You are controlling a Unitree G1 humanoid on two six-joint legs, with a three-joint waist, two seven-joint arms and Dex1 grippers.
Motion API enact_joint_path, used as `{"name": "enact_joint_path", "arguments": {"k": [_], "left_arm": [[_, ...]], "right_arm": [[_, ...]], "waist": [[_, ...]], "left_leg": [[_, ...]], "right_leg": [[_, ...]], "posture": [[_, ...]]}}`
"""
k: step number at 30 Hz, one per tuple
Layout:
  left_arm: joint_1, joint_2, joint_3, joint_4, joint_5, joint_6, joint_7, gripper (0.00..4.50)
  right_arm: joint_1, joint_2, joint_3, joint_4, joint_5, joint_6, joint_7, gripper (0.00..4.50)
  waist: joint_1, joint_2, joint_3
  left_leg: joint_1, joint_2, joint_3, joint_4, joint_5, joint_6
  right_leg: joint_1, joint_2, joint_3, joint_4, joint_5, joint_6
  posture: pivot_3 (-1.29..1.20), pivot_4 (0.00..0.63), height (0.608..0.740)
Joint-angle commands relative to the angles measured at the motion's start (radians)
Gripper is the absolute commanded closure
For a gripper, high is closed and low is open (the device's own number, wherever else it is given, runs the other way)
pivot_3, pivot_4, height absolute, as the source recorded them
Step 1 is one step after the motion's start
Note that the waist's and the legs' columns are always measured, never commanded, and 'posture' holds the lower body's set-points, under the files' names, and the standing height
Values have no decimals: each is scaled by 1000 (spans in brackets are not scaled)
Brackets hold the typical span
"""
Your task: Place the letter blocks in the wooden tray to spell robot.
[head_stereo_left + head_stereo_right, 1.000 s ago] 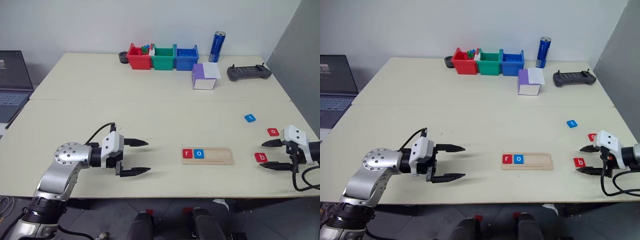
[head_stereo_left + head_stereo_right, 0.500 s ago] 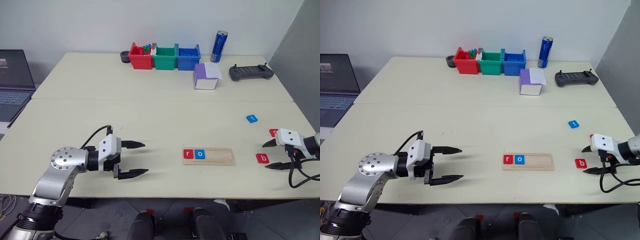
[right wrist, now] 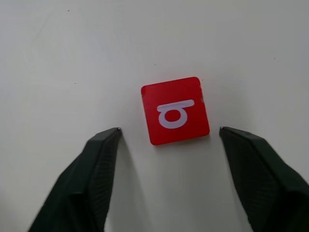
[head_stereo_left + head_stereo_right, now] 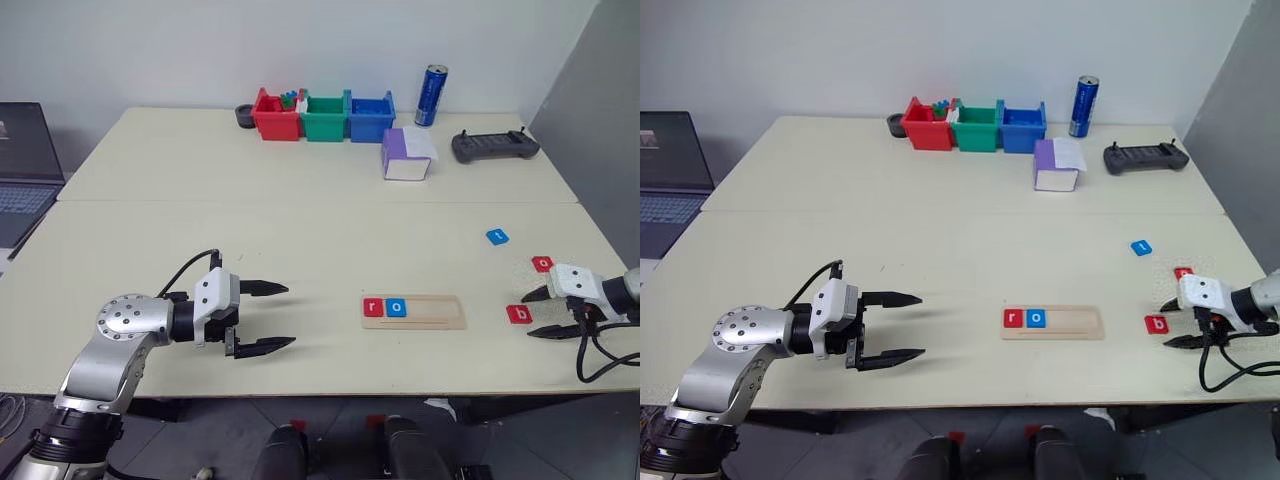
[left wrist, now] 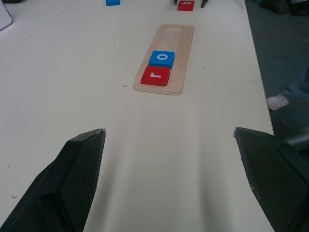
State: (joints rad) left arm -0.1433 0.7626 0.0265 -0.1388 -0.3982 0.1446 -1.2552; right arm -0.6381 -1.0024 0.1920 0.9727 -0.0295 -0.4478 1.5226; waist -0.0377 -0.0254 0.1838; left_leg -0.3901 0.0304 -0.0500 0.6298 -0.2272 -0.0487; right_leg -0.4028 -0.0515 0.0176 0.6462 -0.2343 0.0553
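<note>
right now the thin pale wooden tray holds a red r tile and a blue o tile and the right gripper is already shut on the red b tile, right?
Not shut on it. The right wrist view shows the right gripper with fingers apart either side of the red b tile, which lies flat on the table. The wooden tray does hold r and o.

Tray (image 4: pixel 414 311) centre, r tile (image 4: pixel 373 307), o tile (image 4: pixel 396 307) in left end; b tile (image 4: pixel 518 314) right.

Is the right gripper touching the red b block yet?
Apart. The right wrist view shows the right gripper open, bare table between each finger and the red b block.
</note>
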Motion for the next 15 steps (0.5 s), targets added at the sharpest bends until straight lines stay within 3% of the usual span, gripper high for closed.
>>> {"name": "enact_joint_path", "arguments": {"k": [1, 4, 8, 15], "left_arm": [[-11, 18, 18, -14, -7, -8, -2, 0], [-16, 19, 18, -12, -8, -7, -3, 0], [-23, 17, 15, -9, -8, -4, -4, 0], [-28, 14, 10, -13, -7, 1, 1, 0]], "right_arm": [[13, 15, 11, 31, -36, -8, -4, 2249], [8, 19, 7, 34, -36, -1, -10, 3279], [-10, 23, -3, 28, -29, 21, -8, 4478], [-36, -20, 6, -19, -39, 110, 46, 4478]], "waist": [[-3, -2, 0], [-5, -3, 0], [-6, -3, 0], [-7, -2, 1]], "left_leg": [[1, 0, 0, 1, 0, 0], [14, 0, 1, 1, 0, 0], [16, 0, 1, 1, 0, 0], [15, 0, 1, 0, 0, 0]], "right_leg": [[1, 0, 0, 0, 1, 0], [14, -1, 1, -1, 2, 1], [15, -1, 1, -1, 2, 1], [14, -1, 1, -1, 1, 0]], "posture": [[0, 150, 740], [0, 150, 740], [0, 150, 740], [0, 150, 740]]}}
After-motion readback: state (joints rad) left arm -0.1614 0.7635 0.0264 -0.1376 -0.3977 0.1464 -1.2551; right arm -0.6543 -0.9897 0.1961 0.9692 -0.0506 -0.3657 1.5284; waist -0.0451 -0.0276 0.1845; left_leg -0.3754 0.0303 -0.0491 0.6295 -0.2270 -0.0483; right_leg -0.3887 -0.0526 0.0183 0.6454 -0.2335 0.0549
